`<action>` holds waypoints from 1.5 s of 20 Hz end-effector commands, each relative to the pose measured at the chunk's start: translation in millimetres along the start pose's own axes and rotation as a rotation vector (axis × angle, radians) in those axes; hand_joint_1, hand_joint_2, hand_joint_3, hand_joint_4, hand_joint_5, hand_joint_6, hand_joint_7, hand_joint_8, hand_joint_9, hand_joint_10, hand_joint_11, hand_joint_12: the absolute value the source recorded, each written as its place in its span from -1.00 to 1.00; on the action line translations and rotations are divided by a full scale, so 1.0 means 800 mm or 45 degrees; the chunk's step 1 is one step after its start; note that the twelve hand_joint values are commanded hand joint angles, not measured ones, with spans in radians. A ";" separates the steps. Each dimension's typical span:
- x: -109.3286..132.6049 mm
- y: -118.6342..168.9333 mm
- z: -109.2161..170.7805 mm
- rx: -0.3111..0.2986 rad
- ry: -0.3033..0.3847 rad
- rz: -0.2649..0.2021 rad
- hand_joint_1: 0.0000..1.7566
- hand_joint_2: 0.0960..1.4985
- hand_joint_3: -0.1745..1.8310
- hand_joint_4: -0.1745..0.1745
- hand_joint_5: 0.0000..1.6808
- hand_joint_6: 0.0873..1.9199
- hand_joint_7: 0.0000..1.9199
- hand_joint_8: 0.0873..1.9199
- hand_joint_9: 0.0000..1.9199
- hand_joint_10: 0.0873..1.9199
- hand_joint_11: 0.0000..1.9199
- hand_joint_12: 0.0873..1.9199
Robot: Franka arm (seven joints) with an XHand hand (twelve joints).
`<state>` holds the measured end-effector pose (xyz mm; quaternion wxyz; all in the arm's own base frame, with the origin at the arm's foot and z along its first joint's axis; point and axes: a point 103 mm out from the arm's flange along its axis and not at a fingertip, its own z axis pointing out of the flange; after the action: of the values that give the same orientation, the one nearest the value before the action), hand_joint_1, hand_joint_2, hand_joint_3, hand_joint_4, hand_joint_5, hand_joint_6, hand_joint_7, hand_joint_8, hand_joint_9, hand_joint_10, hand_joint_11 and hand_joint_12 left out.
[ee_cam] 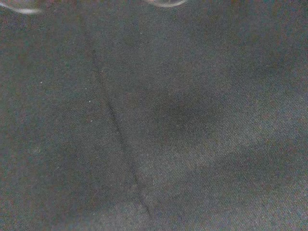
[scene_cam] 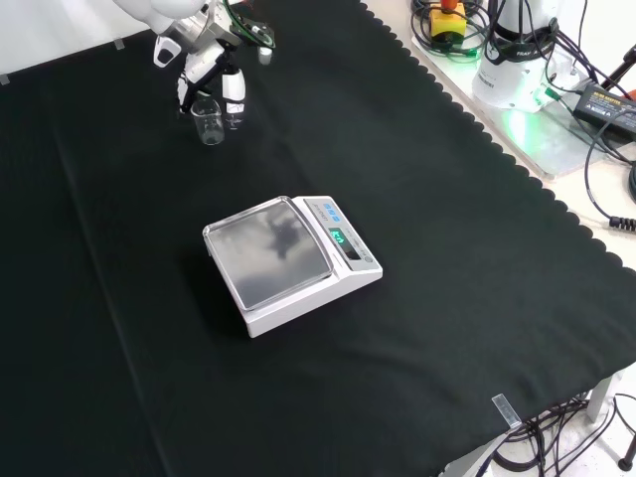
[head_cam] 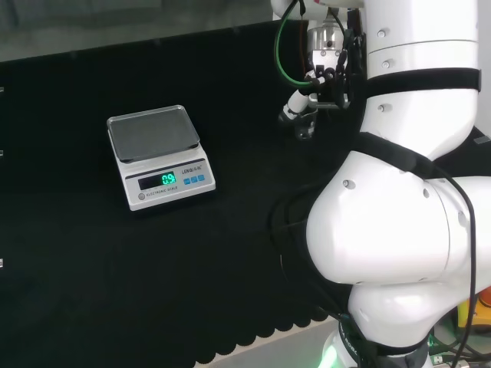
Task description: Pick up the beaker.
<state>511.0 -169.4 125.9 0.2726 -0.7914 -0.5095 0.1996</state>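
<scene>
A small clear glass beaker (scene_cam: pixel 210 126) stands upright on the black cloth at the far left of the front view. The black and white hand (scene_cam: pixel 207 62) hangs just above and behind it. Its fingers (scene_cam: pixel 234 97) point down at a slant, on either side of the beaker's rim. I cannot tell whether they touch the glass. In the head view the hand (head_cam: pixel 316 80) is at the upper right beside the white arm links, with the beaker (head_cam: pixel 307 125) just below it. In the wrist view a curved glass rim (ee_cam: pixel 166 3) lies at the top edge of the picture.
A white digital scale (scene_cam: pixel 290 260) with a steel pan stands mid-cloth, well apart from the beaker; the head view has this scale (head_cam: pixel 159 156) at the left. Cables and a power box (scene_cam: pixel 596 94) lie off the cloth's scalloped edge at the front view's right.
</scene>
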 end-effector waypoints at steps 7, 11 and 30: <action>0.013 -0.001 -0.004 -0.104 -0.031 0.077 0.08 -0.14 -0.42 -0.90 -0.17 -0.27 -0.25 -0.19 0.08 -0.61 0.29 -0.20; 0.017 -0.002 -0.005 -0.121 -0.041 0.078 0.15 -0.16 -0.31 -0.99 0.01 -0.31 -0.19 -0.20 0.19 -0.70 0.39 -0.28; 0.057 -0.119 -0.097 -0.141 -0.325 0.046 0.30 0.31 -0.76 -0.40 0.33 -0.24 -0.04 -0.22 0.46 -0.92 0.59 -0.44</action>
<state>513.3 -137.0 191.3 0.1935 -0.7928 -0.5219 0.2481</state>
